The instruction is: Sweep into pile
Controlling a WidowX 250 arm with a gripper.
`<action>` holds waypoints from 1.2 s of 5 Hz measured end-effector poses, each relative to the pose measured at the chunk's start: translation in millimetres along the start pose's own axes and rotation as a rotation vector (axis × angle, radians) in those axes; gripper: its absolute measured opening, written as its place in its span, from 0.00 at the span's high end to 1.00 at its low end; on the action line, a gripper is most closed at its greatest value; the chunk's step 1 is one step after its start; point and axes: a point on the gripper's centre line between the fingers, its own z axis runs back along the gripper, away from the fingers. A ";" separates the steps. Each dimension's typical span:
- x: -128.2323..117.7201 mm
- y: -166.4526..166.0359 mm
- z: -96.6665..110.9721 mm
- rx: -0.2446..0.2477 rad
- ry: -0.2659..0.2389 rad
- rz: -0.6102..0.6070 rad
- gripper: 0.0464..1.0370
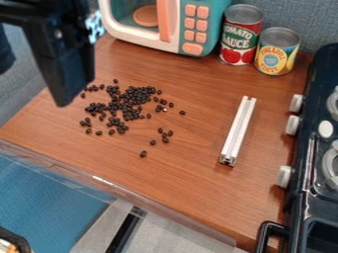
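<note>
We find the dark beans [127, 103] left of centre on the tabletop [185, 180], loosely clumped with strays, so presumably awaiting a sweep.
We can't count the dozens overlapping; one pale bar [239, 129], right of centre, lies apart, perhaps as the sweeping tool. One end effector [34, 88], upper left, is spread wide and empty, likely so it can take the bar. We count two cans [241, 34], upper right, and one toy microwave [202, 27], top centre.

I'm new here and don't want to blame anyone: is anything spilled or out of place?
Loose dark beans lie scattered on the wooden counter, several straying from the main cluster; that looks like a spill.
</note>
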 end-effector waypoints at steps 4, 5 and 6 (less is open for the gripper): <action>58.0 -3.4 -46.1 -0.073 -0.045 0.150 0.04; 77.3 0.4 -67.6 -0.072 -0.030 0.175 0.04; 95.5 0.7 -90.3 -0.068 -0.023 0.191 0.04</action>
